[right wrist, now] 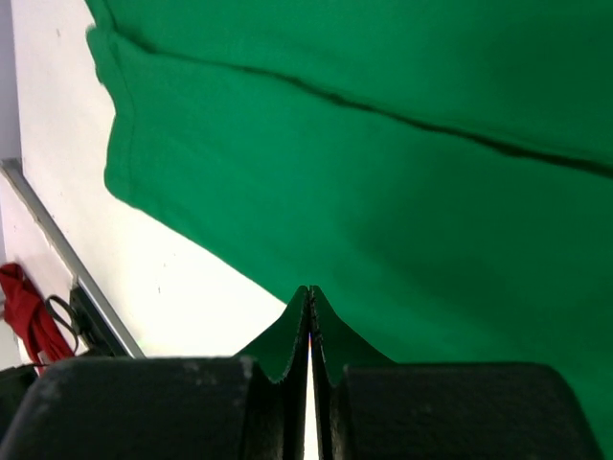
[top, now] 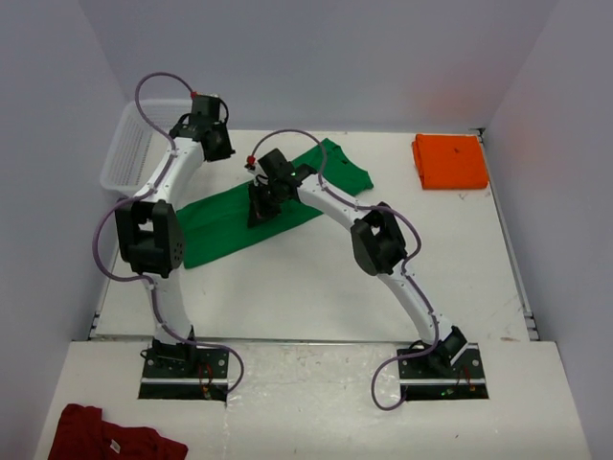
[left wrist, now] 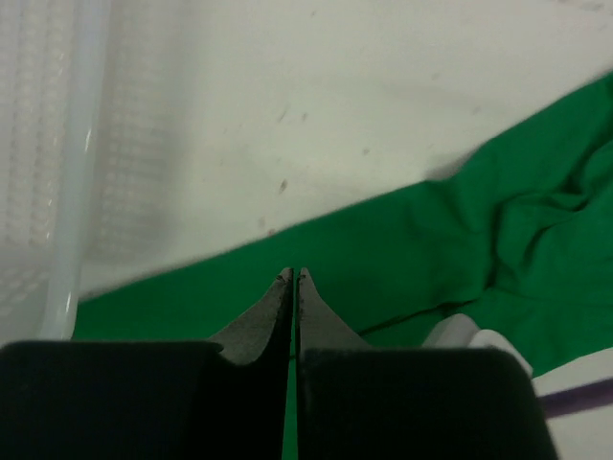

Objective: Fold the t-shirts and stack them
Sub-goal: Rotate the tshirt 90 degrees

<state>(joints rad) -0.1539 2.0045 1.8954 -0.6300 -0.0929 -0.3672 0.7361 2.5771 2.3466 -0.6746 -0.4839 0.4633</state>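
Note:
The green t-shirt (top: 230, 225) lies spread in a diagonal band across the middle of the table, its far end bunched. It also shows in the left wrist view (left wrist: 460, 240) and the right wrist view (right wrist: 383, 192). The orange t-shirt (top: 450, 161) lies folded at the far right. My right gripper (top: 261, 211) is low over the green shirt, with its jaws shut and its tips (right wrist: 309, 289) in from the near edge. My left gripper (top: 216, 146) is raised near the basket, shut and empty, with its tips (left wrist: 292, 275) over the shirt's far edge.
A white mesh basket (top: 134, 153) stands at the far left, and it also shows in the left wrist view (left wrist: 57, 192). A dark red garment (top: 105, 436) lies off the table by the left arm's base. Grey walls close in the table on three sides.

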